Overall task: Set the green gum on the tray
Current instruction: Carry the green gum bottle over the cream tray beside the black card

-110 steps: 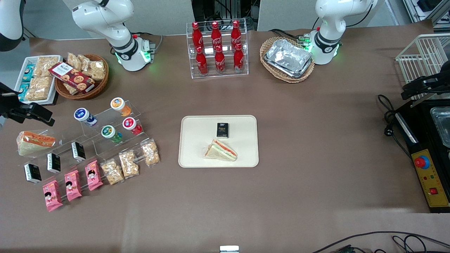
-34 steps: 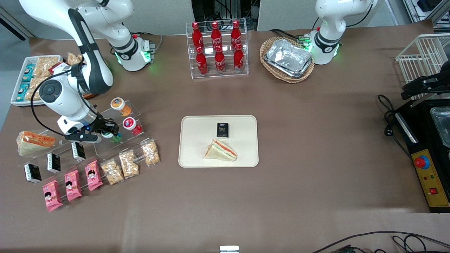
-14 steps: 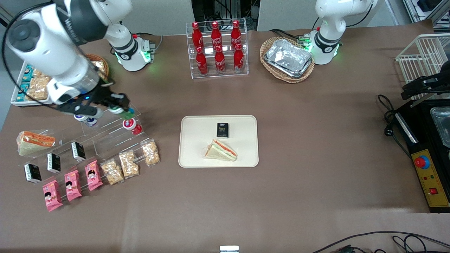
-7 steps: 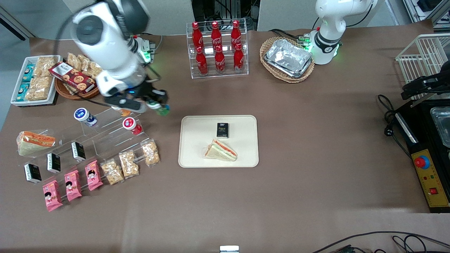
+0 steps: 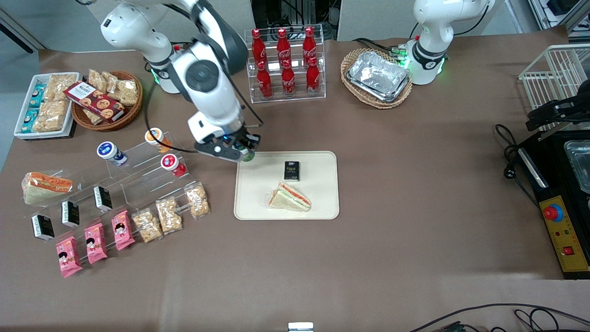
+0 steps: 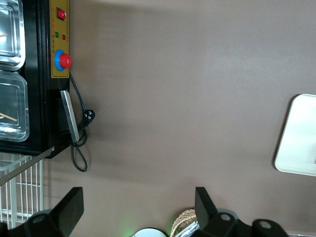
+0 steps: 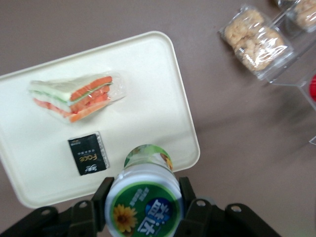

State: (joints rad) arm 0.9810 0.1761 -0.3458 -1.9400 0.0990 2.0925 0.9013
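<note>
The gripper point(image 5: 245, 150) hangs over the corner of the tray point(image 5: 318, 207) that lies nearest the working arm's end of the counter point(image 5: 415, 161) and farthest from the front camera; its fingers point(image 7: 102, 197) are clamped on the gum point(image 7: 144, 197), one on each side of the bottle just under the white-rimmed lid; the gum is held clear of the surface, lid toward the wrist camera, its green body point(image 5: 249, 156) showing just below the fingers in the front view; under the fingers lies the tray's rounded corner point(image 7: 190, 158); a small black packet point(image 7: 88, 159) lies flat on the tray just beside the gum's body as the wrist view shows it; a wrapped sandwich point(image 7: 76, 95) lies on the tray farther from the fingers than the packet, nearer the front camera; off the tray, toward the working arm's end, a clear stepped stand point(image 5: 138, 175) carries a red-lidded bottle point(image 5: 171, 163), an orange-lidded bottle point(image 5: 156, 138) and a blue-lidded bottle point(image 5: 109, 152); bags of puffed snacks point(image 7: 256, 39) lie on the lowest step of that stand.
</note>
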